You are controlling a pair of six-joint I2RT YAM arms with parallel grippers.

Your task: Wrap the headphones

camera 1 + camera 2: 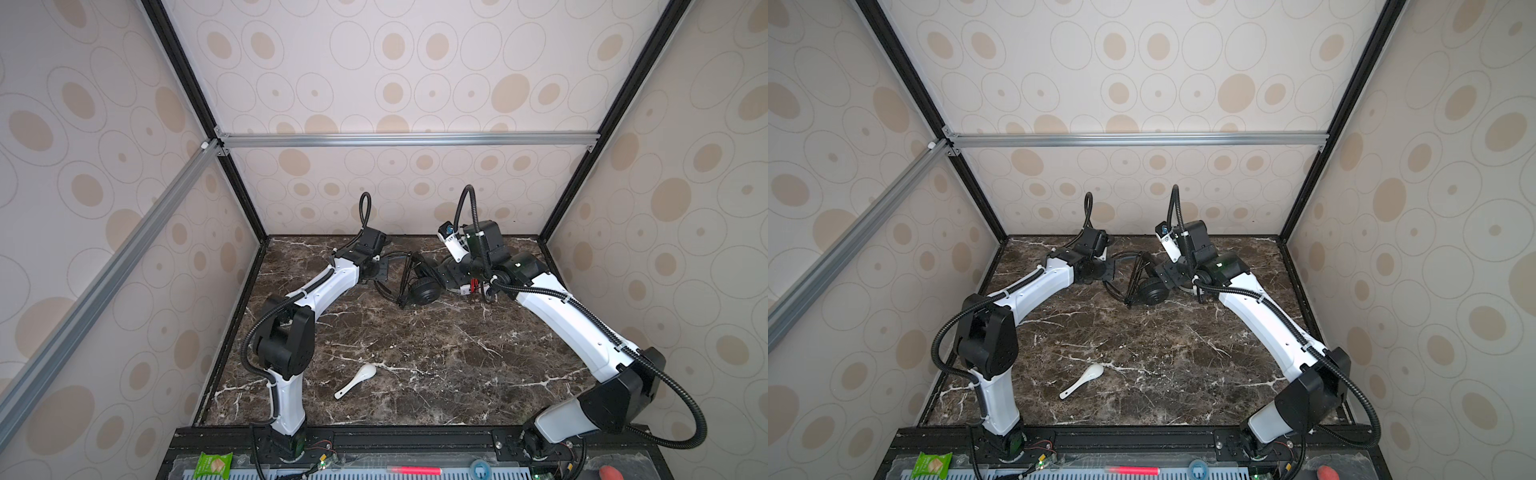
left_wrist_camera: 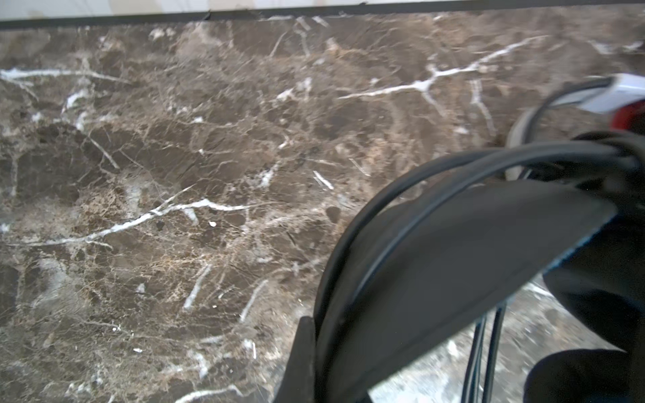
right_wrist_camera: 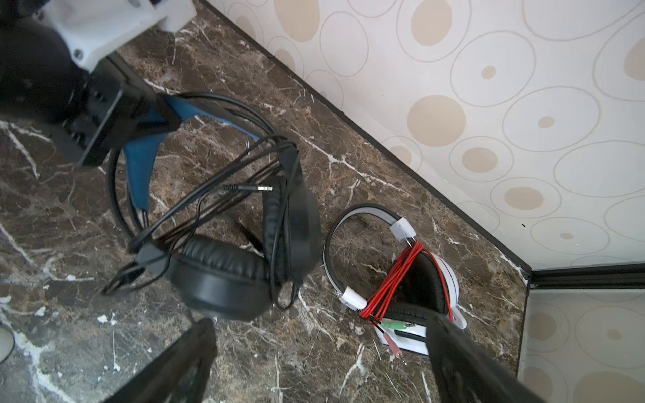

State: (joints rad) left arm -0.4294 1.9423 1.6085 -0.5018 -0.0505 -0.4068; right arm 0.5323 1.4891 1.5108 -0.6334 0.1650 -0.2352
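**Left fingers clamped on the black headband, right fingers spread and empty**

The left gripper [image 3: 155, 117] has its fingers pressed together on the blue inner headband [image 3: 139, 157] of the black headphones [image 3: 223, 279]. In the left wrist view one finger [image 2: 300, 359] lies against the dark outer band, with thin black cable running along it.

The right gripper [image 3: 321, 322] hovers above the table with its fingers [image 3: 181, 359] spread wide. They grip nothing and touch nothing.

The black pair is held up by its band just above the marble table [image 3: 349, 167] near its far edge. Its black cable [image 3: 195, 195] is looped loosely across the band and cups, and the jack plug [image 3: 247, 188] hangs free between them.

Just beside it, to the right, lies the white-and-black headphones [image 3: 452, 279]. Its red cable [image 3: 394, 282] is wound in a tight bundle across the cups, and green and pink plugs [image 3: 398, 326] stick out. In both top views the right arm mostly hides this pair.

A white spoon [image 1: 357, 380] lies well apart, toward the table's near side.
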